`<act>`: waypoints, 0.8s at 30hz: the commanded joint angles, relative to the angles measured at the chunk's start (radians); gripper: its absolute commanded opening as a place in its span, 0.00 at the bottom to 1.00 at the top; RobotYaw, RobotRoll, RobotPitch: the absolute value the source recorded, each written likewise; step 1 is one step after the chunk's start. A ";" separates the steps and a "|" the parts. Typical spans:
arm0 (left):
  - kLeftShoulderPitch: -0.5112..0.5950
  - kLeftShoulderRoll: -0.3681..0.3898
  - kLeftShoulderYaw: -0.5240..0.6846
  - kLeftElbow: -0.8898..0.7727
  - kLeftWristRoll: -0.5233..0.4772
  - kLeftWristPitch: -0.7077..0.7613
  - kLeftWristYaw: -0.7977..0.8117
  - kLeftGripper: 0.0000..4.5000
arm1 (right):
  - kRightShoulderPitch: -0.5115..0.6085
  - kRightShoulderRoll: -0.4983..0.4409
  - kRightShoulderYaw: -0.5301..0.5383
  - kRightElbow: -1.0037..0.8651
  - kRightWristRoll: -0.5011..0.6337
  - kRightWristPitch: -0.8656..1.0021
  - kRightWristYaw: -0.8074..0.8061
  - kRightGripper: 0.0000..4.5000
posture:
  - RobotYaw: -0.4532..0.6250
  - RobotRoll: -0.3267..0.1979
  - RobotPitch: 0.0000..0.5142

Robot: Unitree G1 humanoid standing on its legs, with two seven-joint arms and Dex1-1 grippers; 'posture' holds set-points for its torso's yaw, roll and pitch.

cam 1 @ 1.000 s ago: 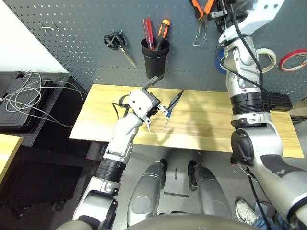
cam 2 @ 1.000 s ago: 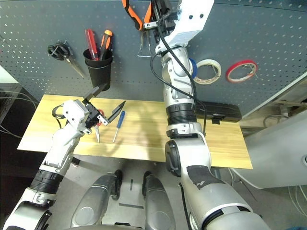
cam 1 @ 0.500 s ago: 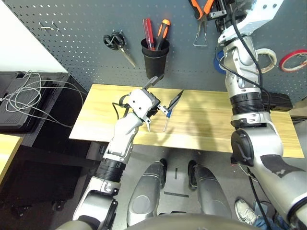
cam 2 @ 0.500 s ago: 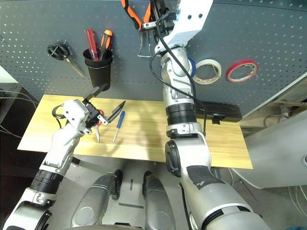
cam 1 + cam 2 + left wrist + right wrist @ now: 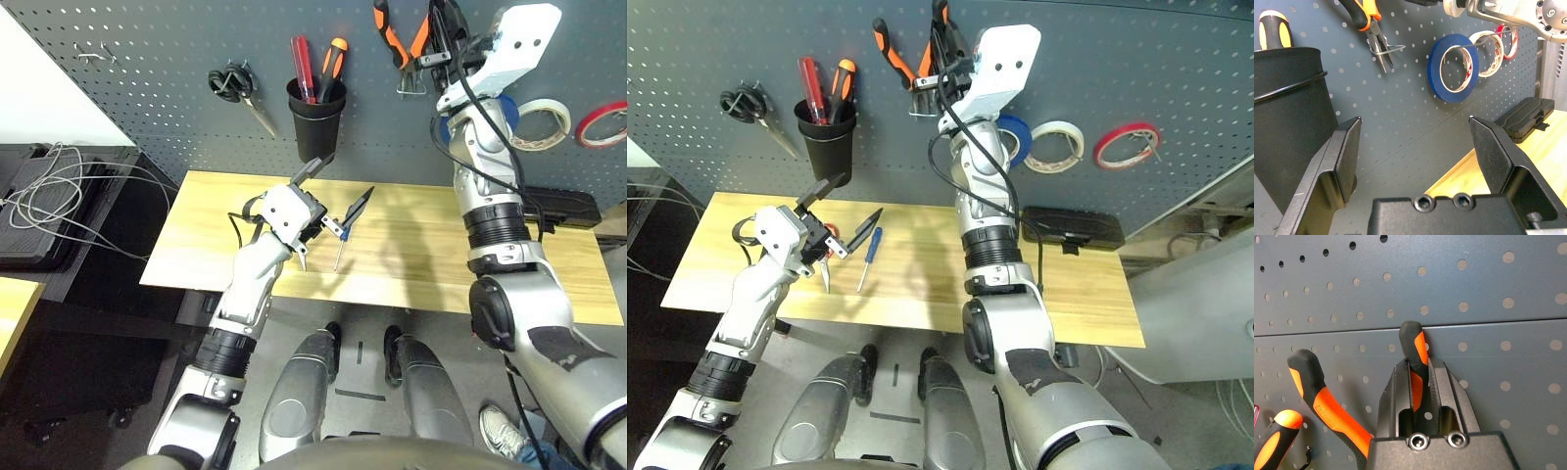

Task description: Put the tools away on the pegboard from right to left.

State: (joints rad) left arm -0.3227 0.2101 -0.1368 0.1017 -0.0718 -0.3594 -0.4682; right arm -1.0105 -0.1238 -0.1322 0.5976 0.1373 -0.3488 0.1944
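Observation:
My right gripper (image 5: 438, 41) is raised to the pegboard (image 5: 147, 108) and shut on one handle of the orange-and-black pliers (image 5: 1416, 363). The pliers (image 5: 904, 57) stand nose down in a wire hook. The blue tape roll (image 5: 1452, 68) hangs on the board just right of them, partly behind my right arm. My left gripper (image 5: 847, 206) hovers open over the table's left half with nothing between its fingers. Beside it on the wood lies the small blue-handled screwdriver (image 5: 868, 257). The red-handled scissors (image 5: 830, 251) lie under that gripper, mostly hidden.
A black cup (image 5: 315, 110) with red and orange screwdrivers hangs on the board, black-handled scissors (image 5: 235, 83) to its left. White tape (image 5: 539, 113) and red tape (image 5: 600, 122) hang at the right. A black case (image 5: 1068, 227) lies at the table's back right.
My right gripper has come down a little along the pegboard with the pliers in it. The left arm has not moved.

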 commanded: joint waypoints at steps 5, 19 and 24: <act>0.019 0.001 -0.009 -0.006 0.014 0.007 -0.001 1.00 | 0.012 0.005 0.008 0.025 -0.011 -0.002 -0.008 0.06 | 0.52 0.62 0.53; 0.005 0.013 -0.025 0.037 0.009 -0.015 -0.044 1.00 | 0.223 -0.053 0.006 -0.468 0.095 0.370 0.025 0.67 | 0.48 0.62 0.47; -0.006 0.010 -0.023 0.050 0.009 -0.020 -0.054 1.00 | 0.239 -0.049 0.007 -0.523 0.099 0.424 0.018 0.99 | 0.48 0.62 0.47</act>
State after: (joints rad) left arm -0.3336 0.2193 -0.1479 0.1339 -0.0719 -0.3702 -0.5107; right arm -0.7933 -0.1768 -0.1346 0.1091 0.2264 0.0529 0.2119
